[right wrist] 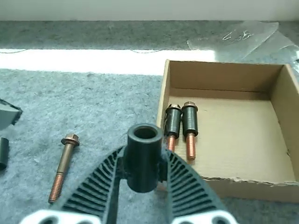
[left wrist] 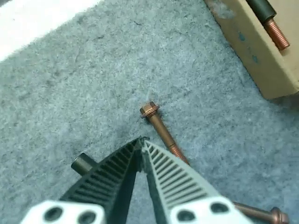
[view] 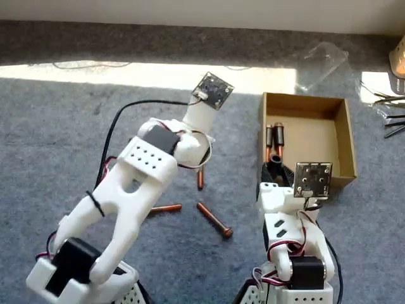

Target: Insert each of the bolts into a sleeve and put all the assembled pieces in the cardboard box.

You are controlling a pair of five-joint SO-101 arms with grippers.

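Note:
My right gripper (right wrist: 145, 159) is shut on an upright black sleeve (right wrist: 145, 154) just in front of the cardboard box (right wrist: 275, 184); the high view shows this gripper (view: 273, 172) at the box's near left corner. Two bolt-in-sleeve pieces (right wrist: 183, 122) lie in the box by its left wall. My left gripper (left wrist: 143, 141) is shut with nothing in it, low over the carpet. A copper bolt (left wrist: 160, 130) lies right beside its tips, and a loose black sleeve (left wrist: 84, 164) lies below, partly hidden by one finger. In the high view, two more bolts (view: 166, 208) (view: 214, 220) lie on the carpet.
Grey carpet covers the floor, with a sunlit strip along the far side. A clear plastic bag (view: 323, 60) lies beyond the box (view: 347, 136), and dark cables (view: 389, 117) lie at the right edge. The left arm (view: 126, 190) spans the middle left.

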